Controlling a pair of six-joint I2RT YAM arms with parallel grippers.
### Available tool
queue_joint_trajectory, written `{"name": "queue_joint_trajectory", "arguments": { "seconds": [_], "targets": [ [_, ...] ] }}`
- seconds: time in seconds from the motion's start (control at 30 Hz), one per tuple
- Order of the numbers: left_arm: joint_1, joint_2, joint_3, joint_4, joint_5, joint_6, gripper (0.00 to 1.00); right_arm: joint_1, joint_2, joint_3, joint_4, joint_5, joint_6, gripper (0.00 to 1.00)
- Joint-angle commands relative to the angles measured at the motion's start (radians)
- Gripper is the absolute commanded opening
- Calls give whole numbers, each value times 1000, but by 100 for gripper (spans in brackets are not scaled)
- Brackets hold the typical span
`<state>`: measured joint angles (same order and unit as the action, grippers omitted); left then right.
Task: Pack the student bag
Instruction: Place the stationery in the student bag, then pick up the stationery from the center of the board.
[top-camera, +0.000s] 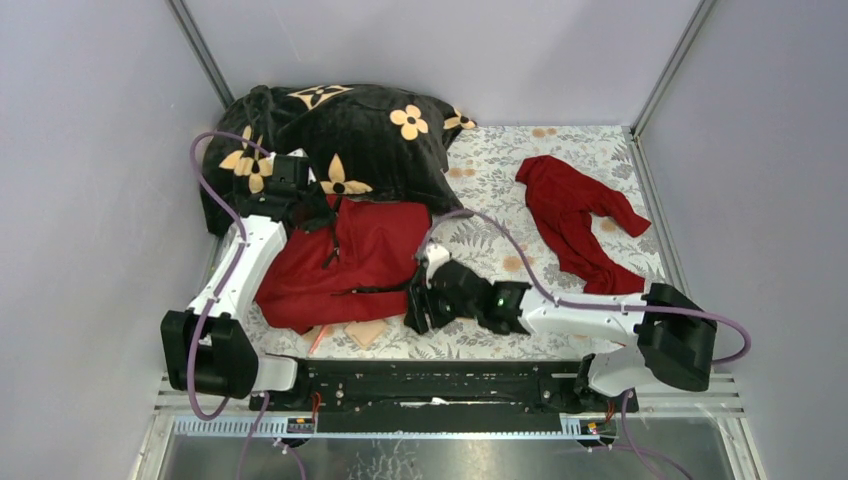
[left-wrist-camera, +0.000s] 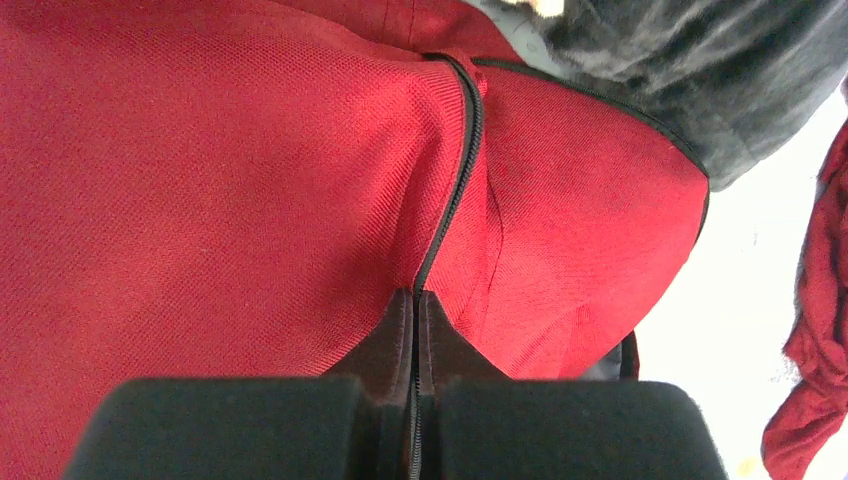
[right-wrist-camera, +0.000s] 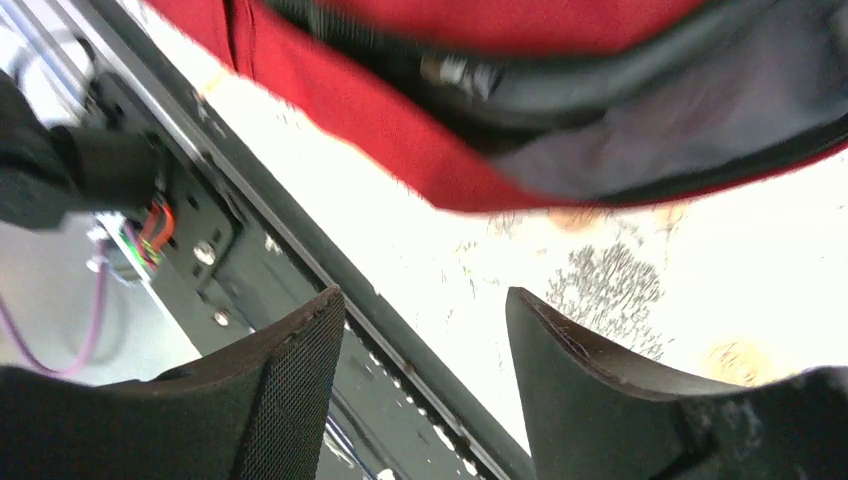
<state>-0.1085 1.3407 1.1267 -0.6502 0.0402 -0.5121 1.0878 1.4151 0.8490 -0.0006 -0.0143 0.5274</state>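
A: Where's the student bag (top-camera: 350, 250)?

B: Left-centre of the tablecloth (top-camera: 490, 175), lying flat between your two arms. Its far end sits against the black blanket (top-camera: 350, 130) w/ orange flowers.

A: Looks?

B: Dark-red woven fabric; on your left wrist cam (left-wrist-camera: 200, 200) the twill weave shows up close. A black zipper (left-wrist-camera: 462, 170) curves across it, w/ black piping along the rim. In the top view a black strap lies over the front. Your right wrist cam shows the near edge (right-wrist-camera: 400, 150): a gap w/ grey lining and black trim, but it's blurry. A tan flat piece (top-camera: 365, 330) pokes out from under the near side; can't tell what it is.

A: Left gripper (top-camera: 308, 212)?

B: It's at the bag's far-left part, by the blanket. Fingers (left-wrist-camera: 395, 330) are clenched tight, w/ the zipper line running straight in between them, so you're pinching the bag there.

A: Right gripper (top-camera: 420, 305)?

B: At the bag's near-right corner. Fingers (right-wrist-camera: 560, 370) are spread, nothing between them, just tablecloth and the black front rail (right-wrist-camera: 230, 230) below. Can't tell if it touches the bag.

A: Other stuff?

B: A red garment (top-camera: 575, 215) lies crumpled on the right, well apart from the bag.
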Motion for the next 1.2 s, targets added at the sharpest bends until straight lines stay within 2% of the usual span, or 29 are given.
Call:
{"name": "queue_joint_trajectory", "arguments": {
  "seconds": [0.0, 0.1, 0.23, 0.37, 0.43, 0.63, 0.77, 1.03, 1.17],
  "targets": [
    [24, -19, 64, 89, -61, -48, 0, 123, -9, -92, 163, 182, -16, 68],
    [38, -33, 93, 113, -46, -65, 0, 199, 88, -68, 223, 270, -18, 69],
    [56, -1, 172, 131, -45, -65, 0, 205, 217, -33, 301, 321, 4, 70],
    [81, 36, 230, 155, -45, -66, 0, 205, 346, 48, 306, 356, 13, 75],
    [98, 57, 256, 157, -9, -73, 0, 205, 394, 89, 294, 383, 23, 81],
    [107, 83, 257, 186, 70, -85, 0, 204, 504, 192, 283, 321, 29, 79],
    [107, 76, 225, 199, 80, -86, 0, 204, 523, 208, 296, 277, 26, 65],
    [107, 64, 183, 213, 80, -85, 0, 204, 510, 221, 214, 328, 49, 1],
    [107, 73, 163, 209, 72, -79, 0, 203, 454, 205, 150, 364, 55, 0]
  ]
}}
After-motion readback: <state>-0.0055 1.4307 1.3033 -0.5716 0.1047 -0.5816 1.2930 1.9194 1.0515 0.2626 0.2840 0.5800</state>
